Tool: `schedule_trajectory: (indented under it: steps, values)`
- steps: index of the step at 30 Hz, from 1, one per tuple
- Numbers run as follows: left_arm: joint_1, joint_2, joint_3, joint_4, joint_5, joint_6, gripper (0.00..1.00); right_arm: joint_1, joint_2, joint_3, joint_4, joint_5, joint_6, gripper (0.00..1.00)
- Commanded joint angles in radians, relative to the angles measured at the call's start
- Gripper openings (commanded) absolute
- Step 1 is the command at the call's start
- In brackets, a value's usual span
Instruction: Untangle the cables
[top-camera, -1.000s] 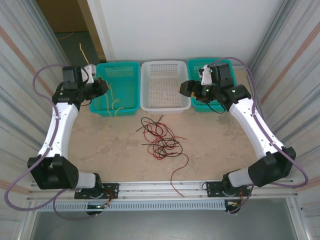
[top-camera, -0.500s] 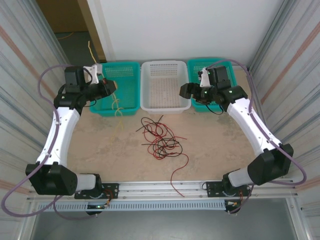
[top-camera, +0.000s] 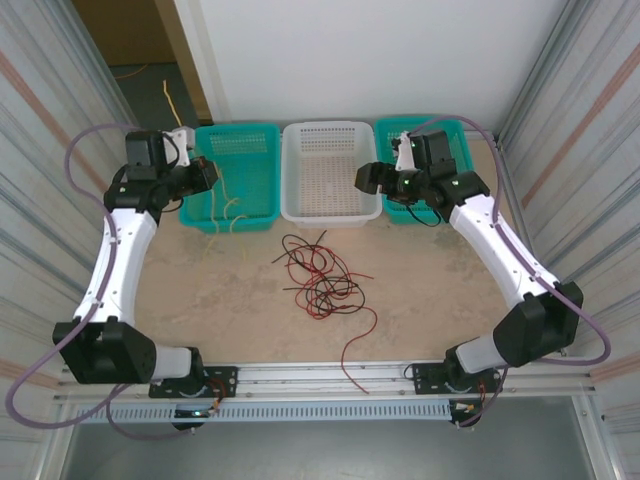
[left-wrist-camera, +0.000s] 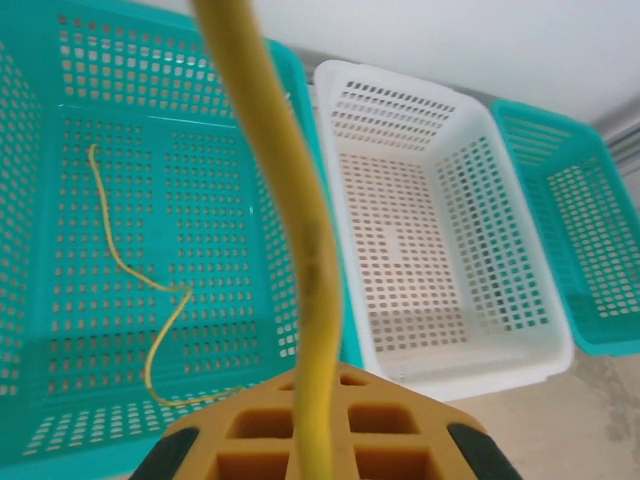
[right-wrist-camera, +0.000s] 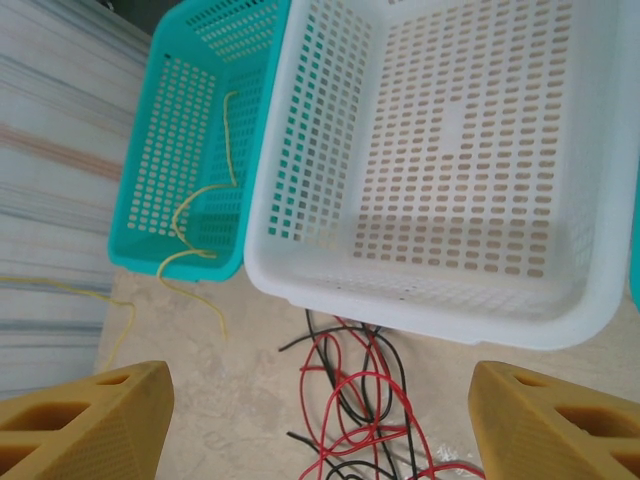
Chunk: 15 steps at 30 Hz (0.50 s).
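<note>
A tangle of red and black cables (top-camera: 320, 280) lies on the table's middle, in front of the white basket; the right wrist view has it (right-wrist-camera: 375, 400) below that basket's near rim. My left gripper (top-camera: 205, 172) is shut on a pale yellow cable (left-wrist-camera: 290, 200), which rises from between its pads (left-wrist-camera: 318, 440). More of this yellow cable (top-camera: 230, 205) drapes over the left teal basket's front wall onto the table, with a loop inside the basket (left-wrist-camera: 140, 290). My right gripper (top-camera: 365, 178) hovers open by the white basket's right front corner, holding nothing (right-wrist-camera: 320, 430).
Three baskets stand in a row at the back: a teal one (top-camera: 237, 130) on the left, a white one (top-camera: 325, 128) in the middle, a teal one (top-camera: 386, 135) on the right, partly behind my right arm. Corrugated walls close both sides.
My left gripper swung a little right with the yellow cable, then came back left. My right gripper has drifted slightly left. The red and black tangle has not moved.
</note>
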Motion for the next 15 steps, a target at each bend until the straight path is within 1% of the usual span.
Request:
schedule_trajectory:
  steps: [1,2,3,6,8,12,15]
  values:
    - [0.003,-0.009,-0.005,-0.035,-0.127,0.044,0.00,0.005,-0.051,-0.007,0.006,0.024,0.013,0.77]
    - [0.009,-0.022,-0.022,-0.023,-0.149,0.044,0.00,0.004,-0.056,-0.008,0.004,0.024,0.011,0.77]
    - [0.022,-0.036,-0.053,0.008,-0.141,0.036,0.00,0.004,-0.061,-0.012,0.003,0.026,0.008,0.77]
    - [0.050,-0.018,-0.070,0.067,-0.062,0.005,0.00,0.001,-0.066,-0.019,0.004,0.025,0.005,0.77]
    - [0.050,0.024,-0.013,0.070,-0.032,-0.004,0.00,0.001,-0.062,-0.022,0.007,0.018,0.007,0.77]
    - [0.050,0.134,0.161,0.091,0.022,-0.053,0.00,0.002,-0.050,-0.030,0.024,0.009,0.015,0.77]
    - [0.050,0.249,0.298,0.083,0.021,-0.065,0.00,0.004,-0.040,-0.032,0.034,0.011,0.020,0.77]
